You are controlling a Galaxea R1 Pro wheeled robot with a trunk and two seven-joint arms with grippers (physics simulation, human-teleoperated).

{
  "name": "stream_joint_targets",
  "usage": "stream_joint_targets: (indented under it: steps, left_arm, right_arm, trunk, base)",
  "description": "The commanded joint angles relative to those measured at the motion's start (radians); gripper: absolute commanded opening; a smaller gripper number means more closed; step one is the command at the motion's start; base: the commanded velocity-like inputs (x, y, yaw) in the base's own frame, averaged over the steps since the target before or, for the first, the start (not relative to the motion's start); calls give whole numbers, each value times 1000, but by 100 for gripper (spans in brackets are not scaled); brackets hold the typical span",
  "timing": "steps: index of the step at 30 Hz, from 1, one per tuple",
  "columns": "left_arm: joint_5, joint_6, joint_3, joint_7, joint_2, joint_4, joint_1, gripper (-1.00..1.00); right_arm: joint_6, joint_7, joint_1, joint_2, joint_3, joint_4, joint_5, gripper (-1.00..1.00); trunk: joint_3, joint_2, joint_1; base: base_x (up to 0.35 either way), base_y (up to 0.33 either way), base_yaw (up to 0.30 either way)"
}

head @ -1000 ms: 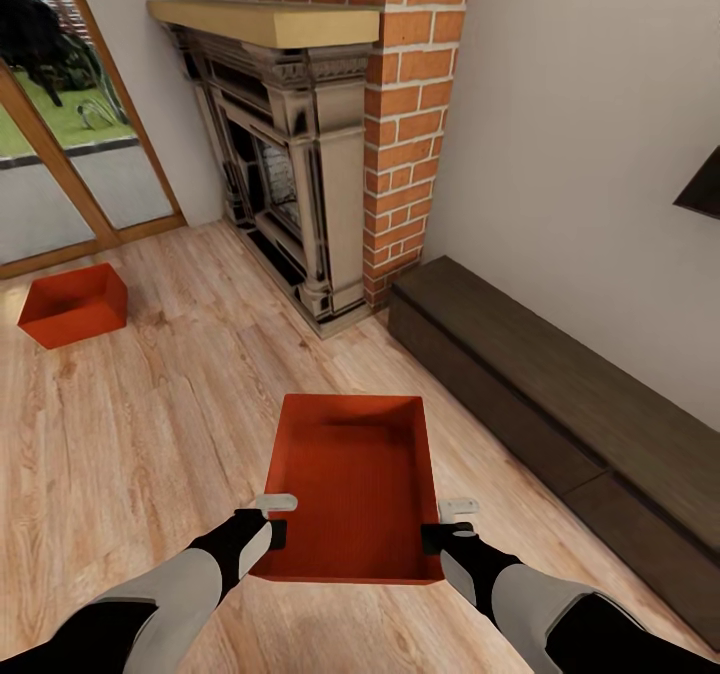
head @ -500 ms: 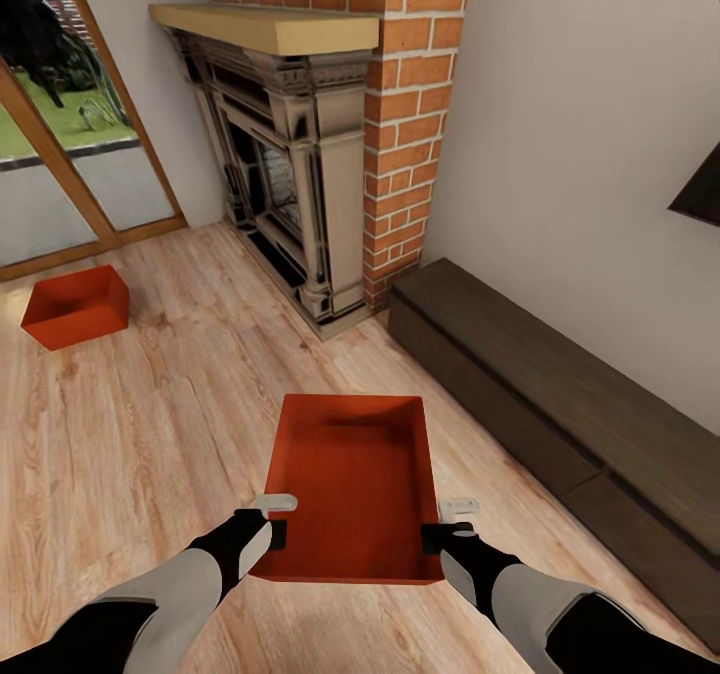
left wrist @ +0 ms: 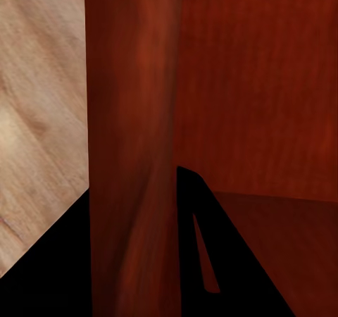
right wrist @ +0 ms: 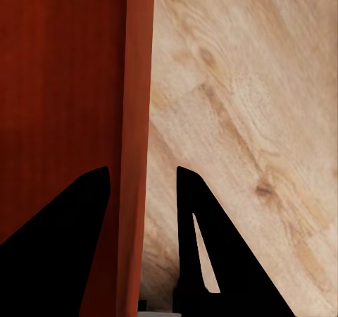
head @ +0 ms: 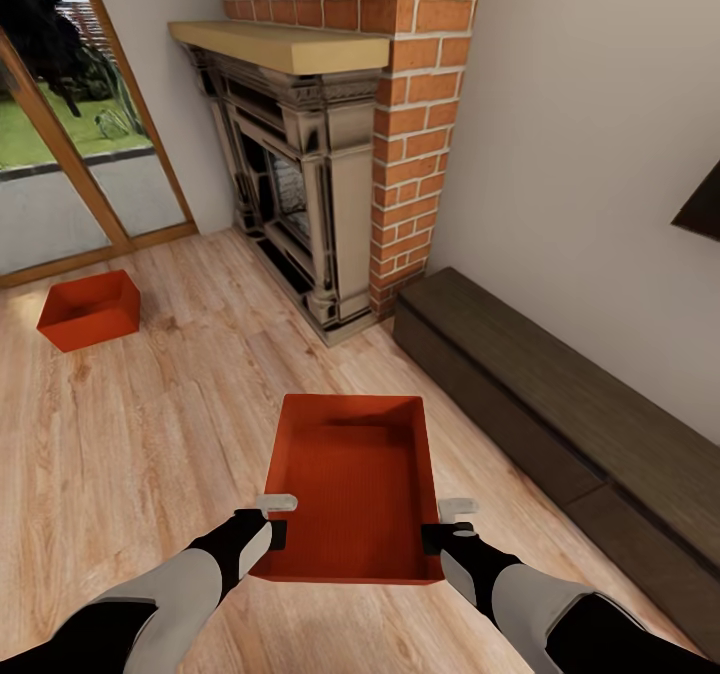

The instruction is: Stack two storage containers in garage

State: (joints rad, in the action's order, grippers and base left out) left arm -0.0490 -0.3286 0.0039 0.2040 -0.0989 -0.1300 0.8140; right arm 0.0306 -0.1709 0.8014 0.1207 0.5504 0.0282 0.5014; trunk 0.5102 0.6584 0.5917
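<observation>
Living-room plank floor (head: 150, 434): both grippers, left (head: 277, 519) and right (head: 446, 522), pinch the storage container (head: 350, 494) between them; carry it level, pressure even.

We note a light wood-plank floor (head: 150, 404) running across the room. A brick chimney breast (head: 415, 124) rises on the far side, fronted by a dark stone fireplace surround (head: 300, 204) under a pale wooden mantel (head: 285, 46). A plain off-white wall (head: 590, 134) stands to the right, with a long, low dark-wood bench (head: 560, 394) along its base. At left, wood-framed glass doors (head: 60, 174) admit daylight from a lawn.
</observation>
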Motion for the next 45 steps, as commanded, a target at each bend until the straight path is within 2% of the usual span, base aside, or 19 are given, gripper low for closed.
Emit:
stream_joint_targets:
  steps: [1,37,45]
  left_arm:
    - [8,-7,-5,9,-1,0,0,-100]
    - [8,-7,-5,9,-1,0,0,-100]
    - [8,-7,-5,9,-1,0,0,-100]
  right_arm:
    - [2,-6,1,7,17,1,3,-100]
    - [2,-6,1,7,17,1,3,-100]
    - [2,-6,1,7,16,1,4,-100]
  trunk:
    - [-4,-6,-4]
    - [-120,-258,-142]
    - [-121,-258,-142]
  base:
    - [0,0,79]
    - [0,0,5]
    - [0,0,0]
